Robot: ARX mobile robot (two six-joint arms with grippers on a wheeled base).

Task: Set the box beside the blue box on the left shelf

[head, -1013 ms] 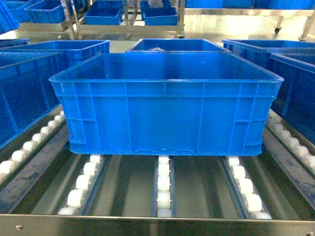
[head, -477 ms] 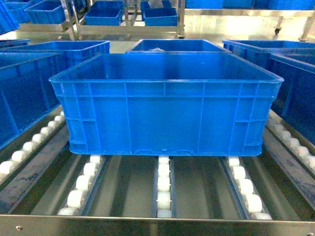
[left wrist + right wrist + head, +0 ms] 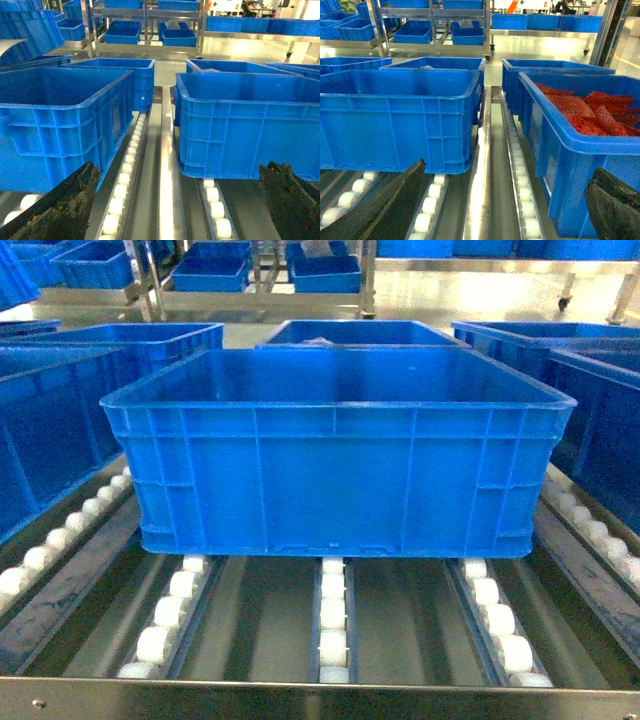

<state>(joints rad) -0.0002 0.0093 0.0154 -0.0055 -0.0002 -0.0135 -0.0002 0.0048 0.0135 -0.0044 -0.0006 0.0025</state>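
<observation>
The left tool [image 3: 175, 210] shows in its wrist view as two dark, worn fingers [image 3: 60, 210] at the bottom corners, spread wide with nothing between them; it hangs over the gap between two crates. The right tool [image 3: 500, 210] looks the same in its own view, its dark fingers [image 3: 615, 205] spread apart and holding nothing. Neither tool appears in the head view. Ahead of them the box [image 3: 335, 450] sits upright on the left shelf [image 3: 320, 695], resting on three rails of white rollers [image 3: 333, 615], set back from the shiny front bar so that a bare stretch of rollers lies open in front of it. To its left stands a blue crate [image 3: 55, 120], near but apart, with a roller rail [image 3: 127, 165] and a metal strip showing in the gap between the two rims. To its right another crate [image 3: 570, 145] holds red mesh bags [image 3: 590, 112]; a similar open lane with rollers separates it from the box. More blue crates [image 3: 355, 332] stand behind, just beyond the box's far rim, and a rack with smaller crates [image 3: 210, 270] stands farther back across the floor.
</observation>
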